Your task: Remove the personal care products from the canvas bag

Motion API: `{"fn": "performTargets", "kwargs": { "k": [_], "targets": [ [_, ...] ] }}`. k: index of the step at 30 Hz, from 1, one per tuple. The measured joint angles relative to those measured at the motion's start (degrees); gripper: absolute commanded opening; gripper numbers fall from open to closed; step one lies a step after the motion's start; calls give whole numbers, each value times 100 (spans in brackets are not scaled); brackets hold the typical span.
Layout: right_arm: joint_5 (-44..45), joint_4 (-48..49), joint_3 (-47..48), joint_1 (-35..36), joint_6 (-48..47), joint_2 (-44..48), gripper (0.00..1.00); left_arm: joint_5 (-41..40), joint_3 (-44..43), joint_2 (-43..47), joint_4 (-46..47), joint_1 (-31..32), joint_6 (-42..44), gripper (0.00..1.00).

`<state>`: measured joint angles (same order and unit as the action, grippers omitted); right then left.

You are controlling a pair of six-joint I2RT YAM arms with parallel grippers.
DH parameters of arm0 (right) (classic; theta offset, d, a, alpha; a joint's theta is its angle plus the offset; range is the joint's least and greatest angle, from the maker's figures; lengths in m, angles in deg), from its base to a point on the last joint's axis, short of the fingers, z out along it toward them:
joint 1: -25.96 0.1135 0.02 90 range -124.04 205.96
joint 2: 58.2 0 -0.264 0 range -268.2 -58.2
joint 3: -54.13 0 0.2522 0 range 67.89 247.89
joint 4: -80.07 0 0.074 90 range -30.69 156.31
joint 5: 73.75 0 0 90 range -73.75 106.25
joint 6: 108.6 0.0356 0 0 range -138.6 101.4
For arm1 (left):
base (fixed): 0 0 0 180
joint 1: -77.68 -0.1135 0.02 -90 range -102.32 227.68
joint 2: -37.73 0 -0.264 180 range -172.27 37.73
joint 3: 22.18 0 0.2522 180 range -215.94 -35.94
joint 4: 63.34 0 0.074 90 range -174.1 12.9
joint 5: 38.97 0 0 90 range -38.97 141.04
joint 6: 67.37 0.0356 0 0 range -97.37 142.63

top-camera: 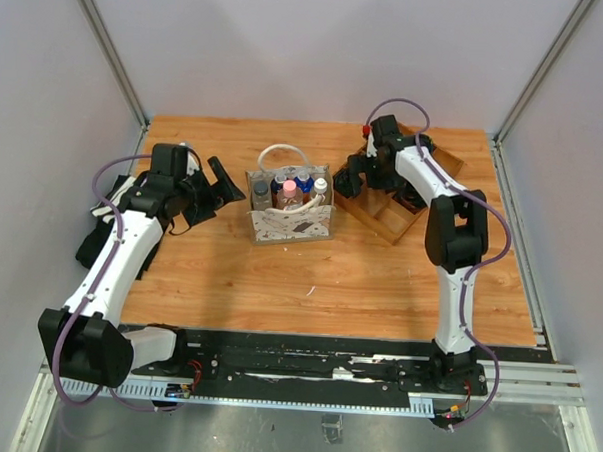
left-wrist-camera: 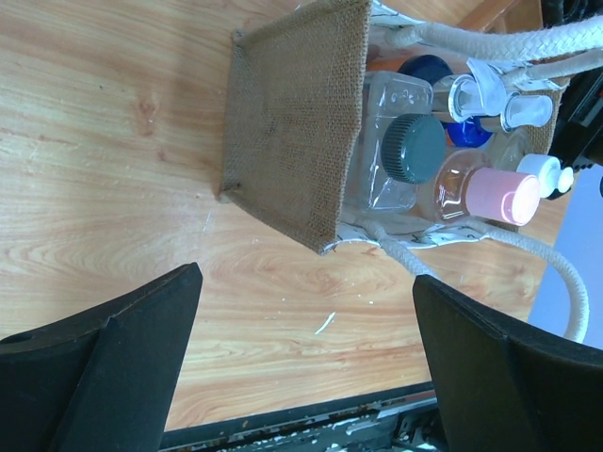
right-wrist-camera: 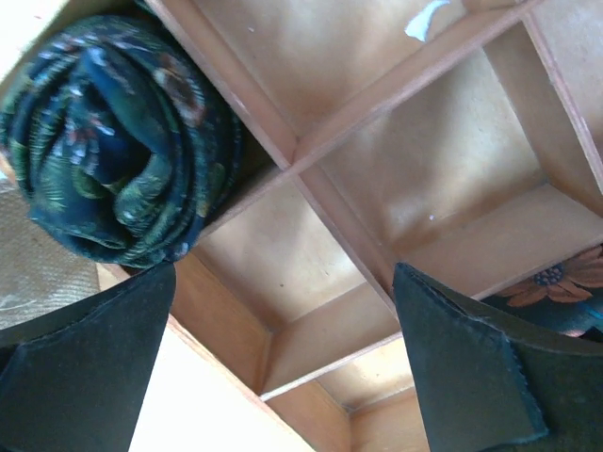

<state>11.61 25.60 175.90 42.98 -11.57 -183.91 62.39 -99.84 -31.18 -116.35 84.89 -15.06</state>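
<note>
— What's on that orange-brown wooden table [top-camera: 379,279]?
— The brown wooden compartment tray [top-camera: 387,218] sits right of centre. The small cream canvas bag [top-camera: 289,225] with white rope handles stands upright near the middle, close to the tray's left side.
— And the arms?
— The left gripper [left-wrist-camera: 306,282] hangs off to the bag's left, apart from it, fingers spread wide with nothing between them. The right gripper [right-wrist-camera: 283,273] hovers over the tray, also spread and holding nothing. There's a dark rolled floral cloth [right-wrist-camera: 113,141] in one compartment beneath it.
— The bottles?
— All inside the bag. The small clear plastic bottles [top-camera: 291,191] stand packed together: one grey cap [left-wrist-camera: 413,148], one pink cap [left-wrist-camera: 504,196] over pinkish liquid, one blue cap [left-wrist-camera: 424,68] and one white cap [left-wrist-camera: 542,174]
</note>
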Motion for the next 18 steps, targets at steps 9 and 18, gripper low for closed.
{"fn": "performTargets", "kwargs": {
  "k": [9, 18],
  "targets": [
    [168, -385, -35, -640, 42, -52, 98, 96, 7, 7, 72, 0, -2, 100],
    [437, -693, -363, -1622, 24, 101, 98, 205, 142, 39, 179, 0, -7, 100]
  ]
}}
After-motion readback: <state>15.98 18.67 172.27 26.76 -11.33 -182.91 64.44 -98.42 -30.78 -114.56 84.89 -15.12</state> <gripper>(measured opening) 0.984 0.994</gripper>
